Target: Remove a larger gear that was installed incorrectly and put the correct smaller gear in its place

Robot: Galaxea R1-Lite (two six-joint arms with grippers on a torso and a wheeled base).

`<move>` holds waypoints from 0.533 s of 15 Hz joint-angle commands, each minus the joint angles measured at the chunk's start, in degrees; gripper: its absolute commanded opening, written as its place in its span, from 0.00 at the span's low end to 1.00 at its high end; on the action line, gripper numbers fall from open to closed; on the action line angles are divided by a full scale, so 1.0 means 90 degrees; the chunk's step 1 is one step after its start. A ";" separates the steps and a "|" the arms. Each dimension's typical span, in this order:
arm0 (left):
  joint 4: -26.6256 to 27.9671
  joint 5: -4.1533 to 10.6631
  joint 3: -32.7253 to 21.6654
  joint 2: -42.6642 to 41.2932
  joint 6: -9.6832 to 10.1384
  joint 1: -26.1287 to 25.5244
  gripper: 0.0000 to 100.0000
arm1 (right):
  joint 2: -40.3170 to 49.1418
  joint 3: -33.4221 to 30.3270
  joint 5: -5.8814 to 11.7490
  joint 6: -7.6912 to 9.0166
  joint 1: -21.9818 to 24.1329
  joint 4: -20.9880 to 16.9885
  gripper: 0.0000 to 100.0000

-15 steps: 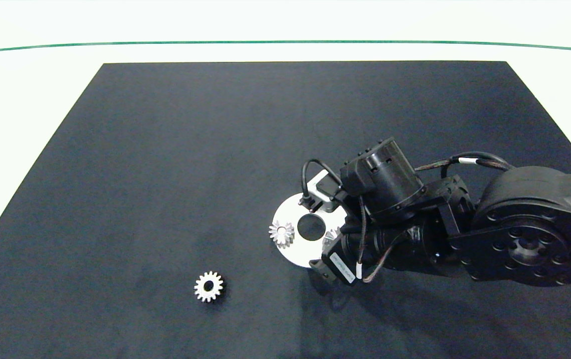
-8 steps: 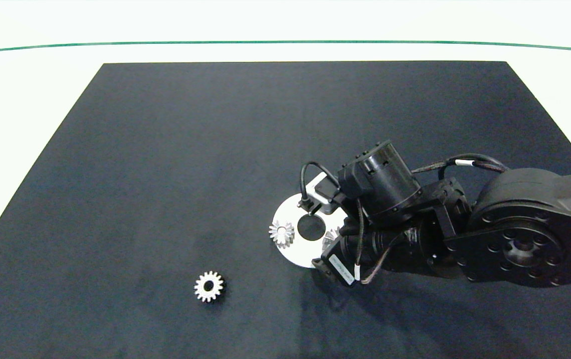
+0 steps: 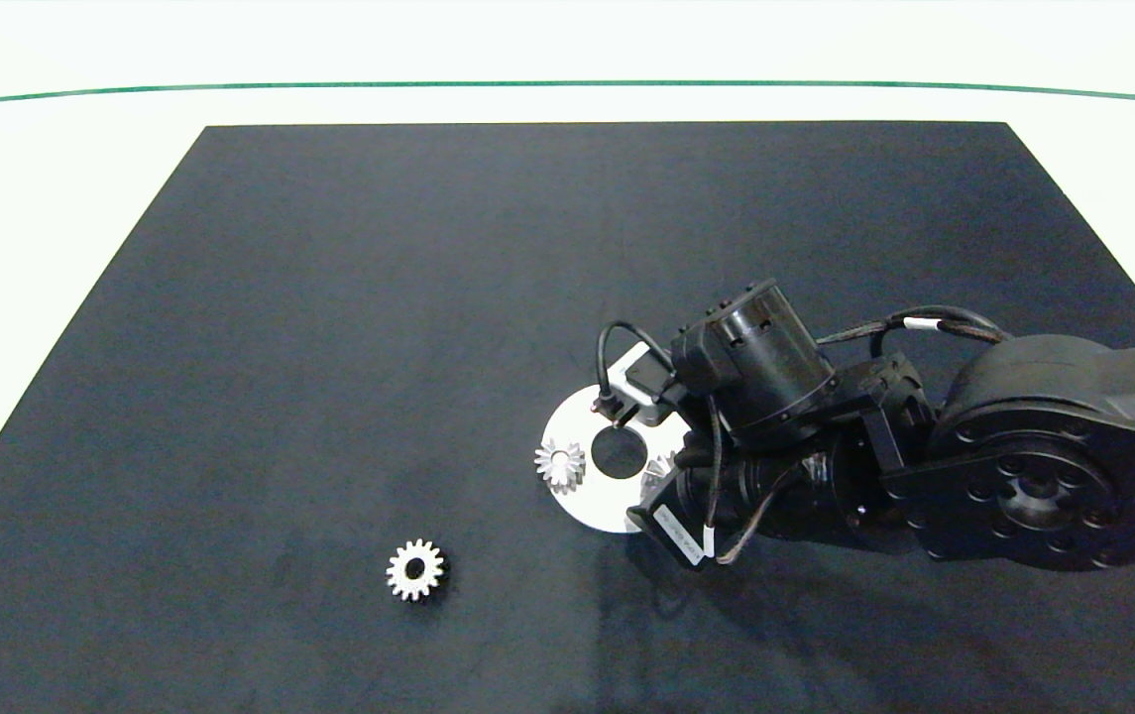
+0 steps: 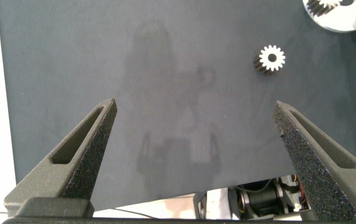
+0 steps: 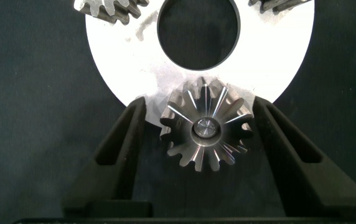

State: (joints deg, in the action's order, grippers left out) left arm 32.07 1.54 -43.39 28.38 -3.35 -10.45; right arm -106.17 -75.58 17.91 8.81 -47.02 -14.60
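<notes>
A dark mat (image 3: 428, 327) covers a pale table (image 3: 61, 178), with a thin green line running along the table's far side. On the mat lies a white disc (image 5: 134, 68) with a round centre hole. The larger gear (image 5: 207, 126), silver with long pointed teeth, sits on a pin at the disc's rim. My right gripper (image 5: 203, 134) has its fingers spread either side of it, not touching. The smaller gear (image 3: 415, 569), blunt-toothed, lies loose on the mat, well apart from the disc. My left gripper (image 4: 196, 134) hangs over bare mat, fingers wide apart.

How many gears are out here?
4: the larger gear between the right hand's fingers on the white disc, two more at the disc's rim, one loose.
</notes>
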 commanded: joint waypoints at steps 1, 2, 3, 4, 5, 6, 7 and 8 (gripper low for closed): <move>0.0020 0.0005 -0.0004 -0.0009 0.0001 -0.0001 1.00 | 0.0009 0.0000 0.0012 0.0007 0.0010 -0.0008 0.62; 0.0020 0.0005 0.0006 -0.0009 0.0001 -0.0011 1.00 | -0.0020 0.0000 0.0012 0.0007 0.0010 -0.0008 0.59; 0.0020 0.0005 -0.0004 -0.0009 0.0001 -0.0011 1.00 | -0.0020 0.0000 0.0012 -0.0003 0.0010 -0.0008 0.58; 0.0020 0.0005 -0.0004 -0.0009 0.0001 -0.0011 1.00 | -0.0030 0.0009 0.0012 -0.0003 0.0010 -0.0008 0.56; 0.0020 0.0005 -0.0004 -0.0009 -0.0008 -0.0011 1.00 | -0.0030 0.0009 0.0012 -0.0003 0.0010 -0.0008 0.54; 0.0020 0.0005 -0.0004 -0.0009 0.0001 -0.0011 1.00 | -0.0059 0.0000 0.0012 -0.0003 0.0010 -0.0008 0.52; 0.0020 0.0005 0.0006 -0.0009 0.0001 -0.0011 1.00 | -0.0059 0.0000 0.0012 -0.0003 0.0010 0.0002 0.50; 0.0020 0.0005 0.0006 -0.0009 -0.0008 -0.0011 1.00 | -0.0059 0.0000 0.0012 -0.0003 0.0010 -0.0008 0.47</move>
State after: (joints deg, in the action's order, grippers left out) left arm 32.07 1.56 -43.37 28.33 -3.35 -10.54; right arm -106.64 -75.57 17.97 8.73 -46.89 -14.54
